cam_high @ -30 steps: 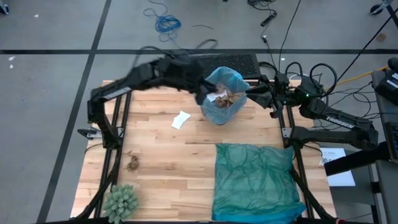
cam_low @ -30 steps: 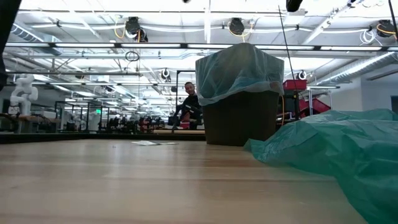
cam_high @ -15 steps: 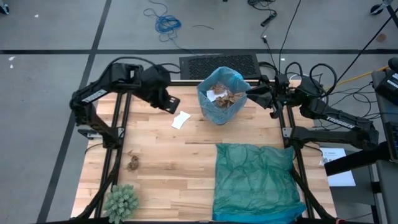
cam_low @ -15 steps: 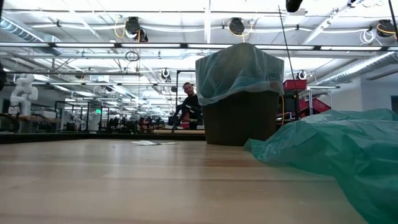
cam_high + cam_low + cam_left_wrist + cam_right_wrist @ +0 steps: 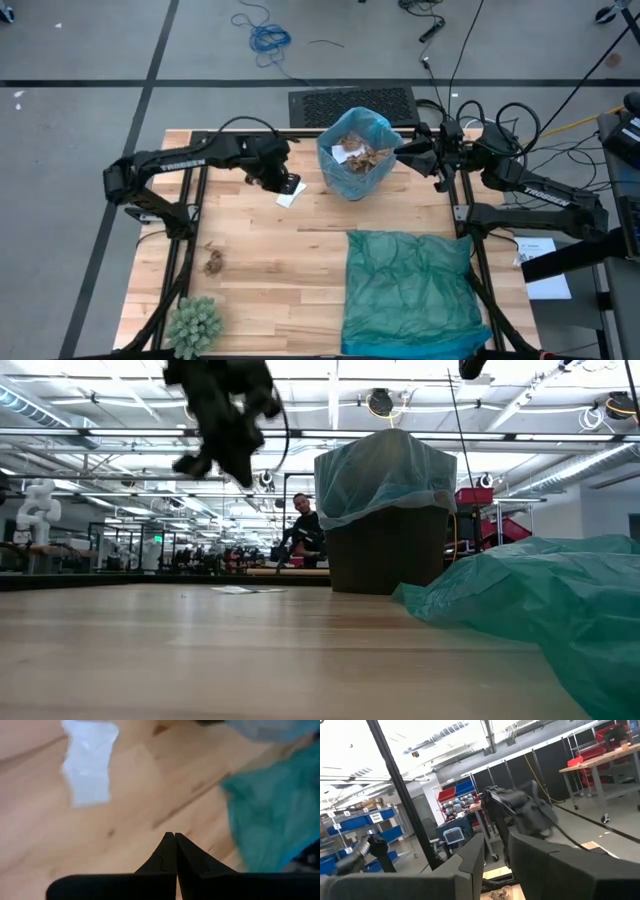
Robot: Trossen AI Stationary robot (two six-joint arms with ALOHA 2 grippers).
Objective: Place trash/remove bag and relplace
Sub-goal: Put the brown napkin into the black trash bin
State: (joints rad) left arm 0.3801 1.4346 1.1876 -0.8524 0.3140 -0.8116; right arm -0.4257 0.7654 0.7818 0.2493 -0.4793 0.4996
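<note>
A dark bin lined with the light blue bag stands at the table's far middle, brown and white trash inside it. A white paper scrap lies flat on the table left of the bin. A brown wad lies nearer the left edge. My left gripper hangs shut above the scrap, well off the table in the low view. My right gripper is well above the bin's right rim, fingers apart. My right gripper is well above the blue bag's right rim, coming level from the table's right; no finger touches the plastic. My left gripper touches nothing.
A darker teal bag lies spread over the near right of the table. A green spiky ball sits at the near left corner. Bare wood lies between the scrap, the brown wad and the teal bag.
My left arm swung away from the bin's left rim toward the table's left, then came down and nearer over the white scrap; it now shows in the low view, where it did not before. The right arm, the bin and the scraps kept still.
</note>
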